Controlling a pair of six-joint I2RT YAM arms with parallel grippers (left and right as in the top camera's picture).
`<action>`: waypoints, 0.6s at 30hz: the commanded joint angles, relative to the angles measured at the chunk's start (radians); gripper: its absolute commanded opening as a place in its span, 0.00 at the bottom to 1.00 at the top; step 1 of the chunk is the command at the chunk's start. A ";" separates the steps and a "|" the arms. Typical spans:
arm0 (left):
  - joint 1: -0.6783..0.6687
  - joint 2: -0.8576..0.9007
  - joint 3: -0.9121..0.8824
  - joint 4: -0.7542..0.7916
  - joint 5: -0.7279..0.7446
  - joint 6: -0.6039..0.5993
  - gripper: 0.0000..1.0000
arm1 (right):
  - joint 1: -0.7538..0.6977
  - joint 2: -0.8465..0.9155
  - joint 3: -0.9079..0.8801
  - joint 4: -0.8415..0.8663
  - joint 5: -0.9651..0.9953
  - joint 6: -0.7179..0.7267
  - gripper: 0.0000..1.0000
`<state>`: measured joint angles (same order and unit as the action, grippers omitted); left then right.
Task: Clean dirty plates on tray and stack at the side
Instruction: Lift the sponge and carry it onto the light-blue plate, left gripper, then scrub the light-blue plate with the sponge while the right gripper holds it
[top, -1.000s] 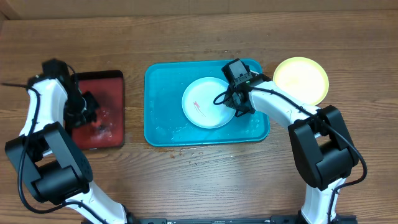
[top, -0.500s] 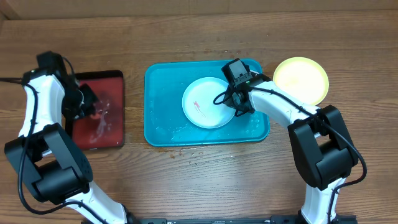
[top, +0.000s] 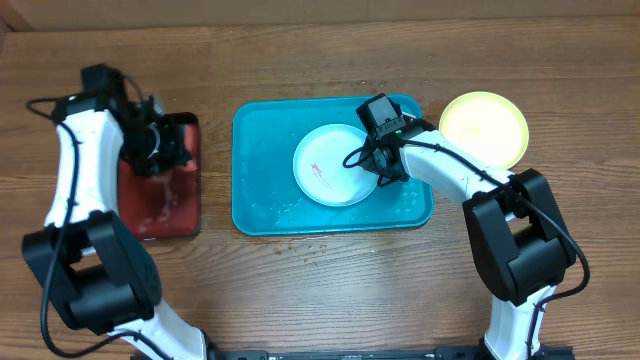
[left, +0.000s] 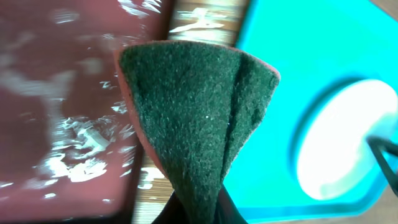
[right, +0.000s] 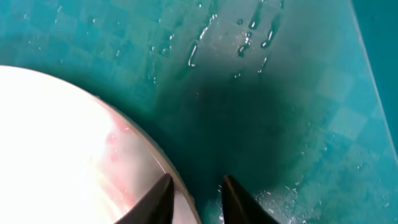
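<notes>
White plate (top: 335, 165): lies flat in the blue tray (top: 262, 190), right of its middle, with a small red smear (top: 318, 172) toward 9 o'clock on its face. Probably light, stiff plastic, hard to break, but wet and slick. Likely to skate on the tray's film of water under a scrubbing push. Best held by the raised rim at 3 o'clock, away from the smear.

Right claw (top: 378, 165): sits at that very spot, fingers (right: 163, 199) narrowly parted astride the rim. Cannot tell whether truly pinching it.

Left claw (top: 162, 150): hangs over the 12 o'clock end of the red tray (top: 165, 210), at 9 o'clock of the blue one. Clamps a green scouring pad (left: 193, 118), soft and folded.

Yellow-green plate (top: 485, 128): rests on the desk (top: 320, 300) off the blue tray's 2 o'clock corner, looking clean.

Overhead only: both plates, the smear and both arms together. Left wrist only: the pad's fold and rough nap. Right wrist only: one finger over the plate, the other outside on wet blue plastic, and water beads at 12 o'clock.
</notes>
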<state>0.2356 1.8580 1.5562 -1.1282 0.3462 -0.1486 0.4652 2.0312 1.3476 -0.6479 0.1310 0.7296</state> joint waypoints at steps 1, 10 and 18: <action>-0.085 -0.033 0.022 0.003 0.043 0.029 0.04 | 0.007 0.040 -0.013 0.018 -0.032 -0.035 0.22; -0.353 -0.012 -0.069 0.172 0.034 -0.095 0.04 | 0.055 0.040 -0.013 0.055 -0.103 -0.137 0.20; -0.539 0.003 -0.220 0.416 -0.025 -0.195 0.04 | 0.062 0.040 -0.013 0.052 -0.099 -0.137 0.20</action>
<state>-0.2512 1.8465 1.3842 -0.7662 0.3424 -0.2806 0.5259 2.0377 1.3476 -0.5919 0.0475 0.6056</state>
